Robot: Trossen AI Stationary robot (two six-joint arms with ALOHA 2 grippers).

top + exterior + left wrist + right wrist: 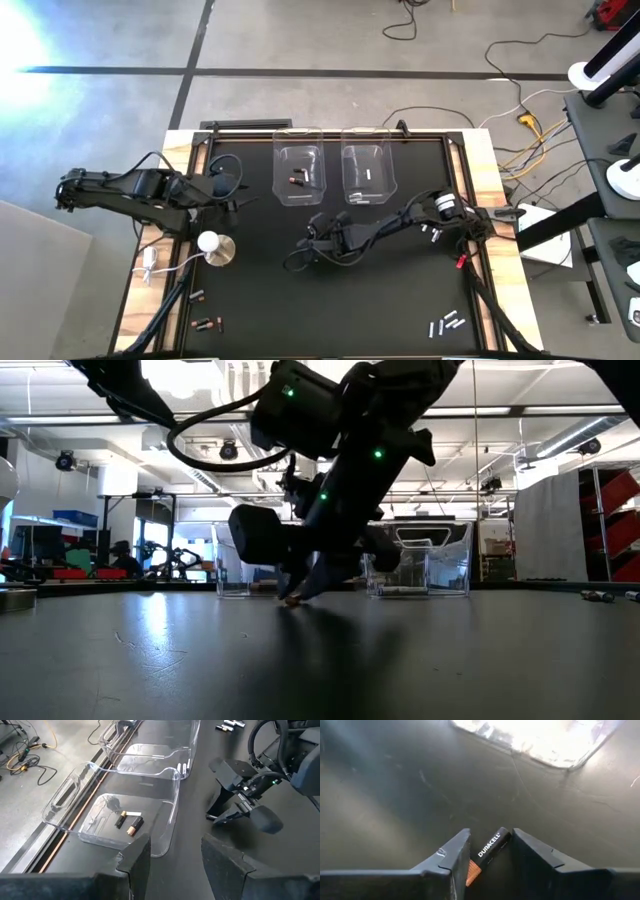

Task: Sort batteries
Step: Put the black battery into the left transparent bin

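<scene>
While a few batteries already lay in the two clear bins at twelve o'clock, most of the sort looked unfinished. Dark copper-tinted batteries (pixel 204 323) waited at seven o'clock on the tabletop (pixel 260 300), and a cluster of silvery batteries (pixel 447 323) waited at five o'clock, with a few more near the right arm's base at three o'clock. The left bin (pixel 100 815) held two batteries, both of them dark with copper ends; the right bin (pixel 366 172) held at least one pale battery.

The left gripper (pixel 172 857) hung at nine o'clock, its arm lying low and pointing toward the left bin, fingers apart around nothing. A white knob (pixel 210 243) sat just below it at about eight o'clock.

The right arm reached from three o'clock toward the centre, bent low, and the right gripper (pixel 490 852) tipped steeply down until its fingers met the tabletop. They straddled a black-and-copper battery (pixel 489 849) lying flat, closing in, though a firm clamp could not be confirmed.
</scene>
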